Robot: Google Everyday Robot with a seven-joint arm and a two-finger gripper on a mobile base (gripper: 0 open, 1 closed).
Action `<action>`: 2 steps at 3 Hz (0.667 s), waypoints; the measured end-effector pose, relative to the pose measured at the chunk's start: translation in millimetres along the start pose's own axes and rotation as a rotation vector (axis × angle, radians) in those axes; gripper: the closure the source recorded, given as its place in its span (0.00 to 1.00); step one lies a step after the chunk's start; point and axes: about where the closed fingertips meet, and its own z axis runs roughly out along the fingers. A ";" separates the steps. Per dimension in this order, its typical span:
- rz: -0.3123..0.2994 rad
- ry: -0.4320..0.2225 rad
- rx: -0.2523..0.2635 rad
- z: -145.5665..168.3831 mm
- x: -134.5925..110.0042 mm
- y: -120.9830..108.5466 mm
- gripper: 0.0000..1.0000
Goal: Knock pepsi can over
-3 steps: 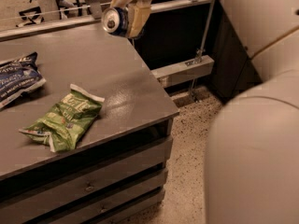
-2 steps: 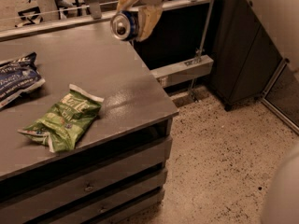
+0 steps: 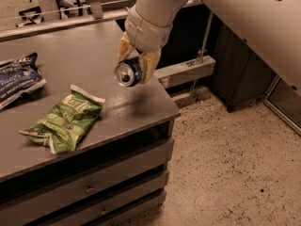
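The pepsi can (image 3: 128, 72) is a small dark-blue can with a silver top. It is tipped on its side, its top facing me, held above the grey table (image 3: 94, 55) near the right edge. My gripper (image 3: 135, 65) comes down from the white arm at the top and is shut on the can, one tan finger (image 3: 149, 65) on its right and one (image 3: 123, 47) behind its left. The can hangs in the air, casting a shadow on the table below.
A green snack bag (image 3: 66, 119) lies on the table's front left. A blue crinkled snack bag (image 3: 16, 76) lies at the far left. The table has drawers below its front edge. Speckled floor and a dark cabinet (image 3: 240, 74) are to the right.
The arm has swung toward me and lower, bringing the can from the table's far right corner to above its near right part. The can stays gripped and tilted.
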 end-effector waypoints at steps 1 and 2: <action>0.000 0.000 0.000 0.0 0.2 0.0 1.00; -0.044 0.036 -0.028 11.1 -8.2 -2.9 1.00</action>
